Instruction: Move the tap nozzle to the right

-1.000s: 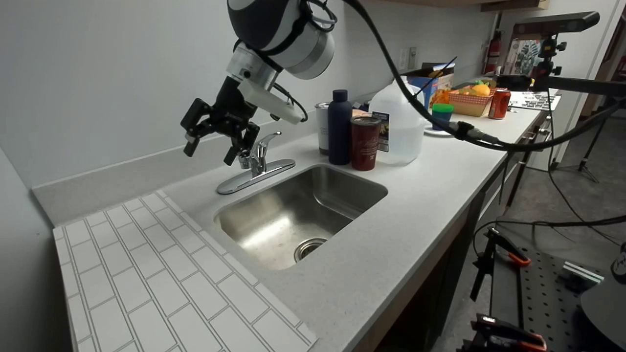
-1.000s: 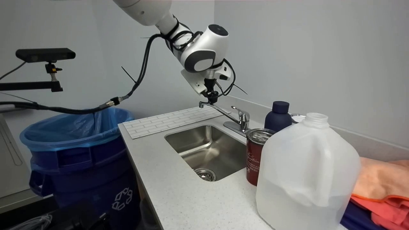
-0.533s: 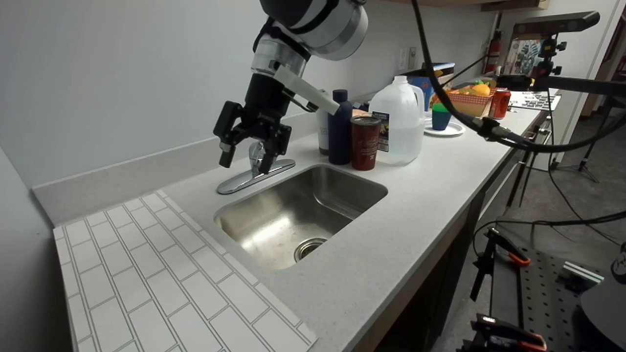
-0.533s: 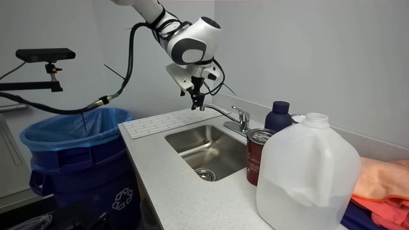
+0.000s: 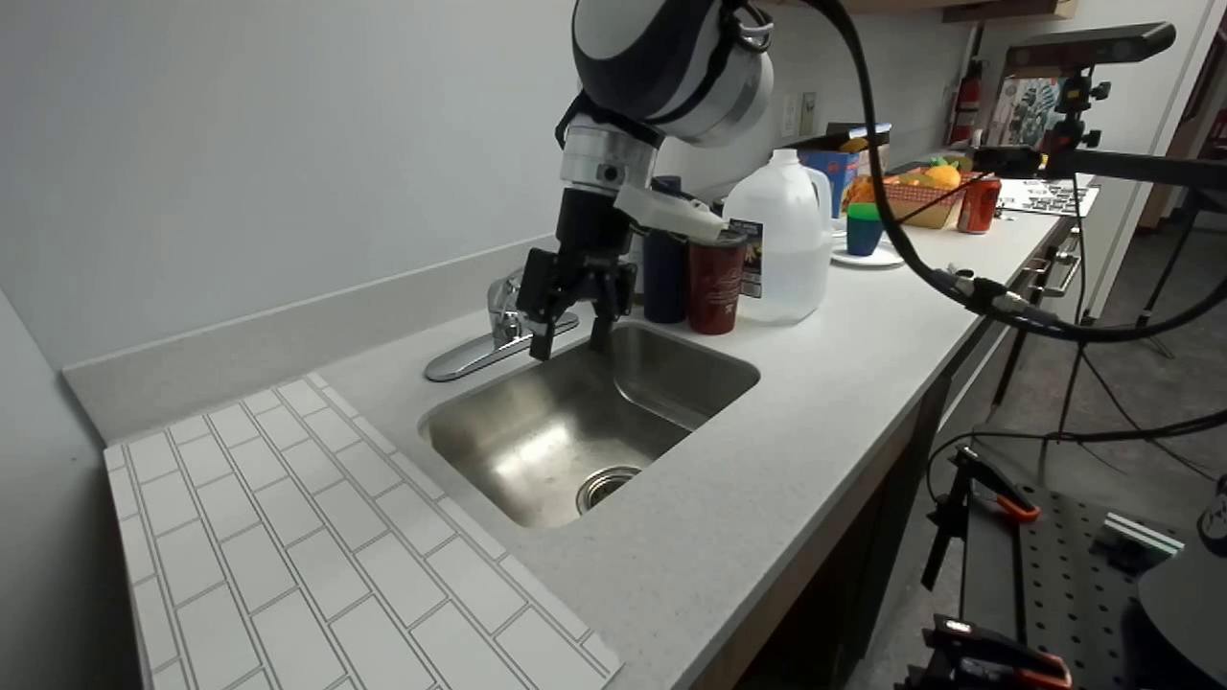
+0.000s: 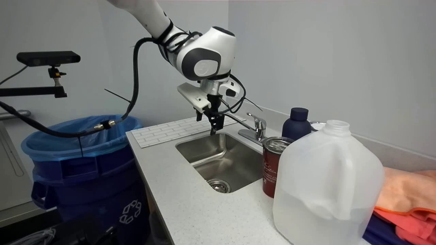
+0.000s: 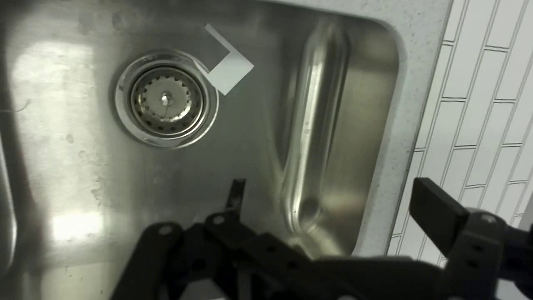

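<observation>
In an exterior view the tap nozzle (image 6: 237, 119) was pointed left, its tip hidden by the gripper (image 5: 570, 340), whose fingers were spread (contact unclear); alignment was seemingly being made, a rightward push needed next.

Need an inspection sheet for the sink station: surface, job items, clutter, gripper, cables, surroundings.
Surface: pale speckled counter with a steel sink set in; brick-pattern sheet beside the sink.
Job things: chrome tap nozzle and its lever handle in view; nozzle tip can't be made out.
Clutter: translucent jug, red tumbler and navy bottle near the sink.
Gripper: open, jaws apart, near the nozzle; contact can't be told.
Cables: black cable droops from the arm, passing in front of the lined blue bin in an exterior view.
Surroundings: the bin stands beside the counter; black camera on a mount.
</observation>
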`<state>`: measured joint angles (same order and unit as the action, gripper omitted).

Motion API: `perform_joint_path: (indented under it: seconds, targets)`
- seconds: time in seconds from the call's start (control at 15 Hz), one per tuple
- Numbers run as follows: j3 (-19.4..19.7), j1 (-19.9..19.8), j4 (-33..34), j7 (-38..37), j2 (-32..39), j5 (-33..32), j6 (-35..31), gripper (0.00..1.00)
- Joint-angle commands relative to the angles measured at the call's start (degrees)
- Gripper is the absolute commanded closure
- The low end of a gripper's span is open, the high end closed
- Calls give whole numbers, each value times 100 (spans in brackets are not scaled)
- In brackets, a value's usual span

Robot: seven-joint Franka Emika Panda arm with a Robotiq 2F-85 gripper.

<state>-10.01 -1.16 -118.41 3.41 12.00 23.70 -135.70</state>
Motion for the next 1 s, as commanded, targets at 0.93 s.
perform_joint_path:
  seconds: [0.93]
  targets:
    - [556, 458, -350, -920, -183, -2056, -2024, 0]
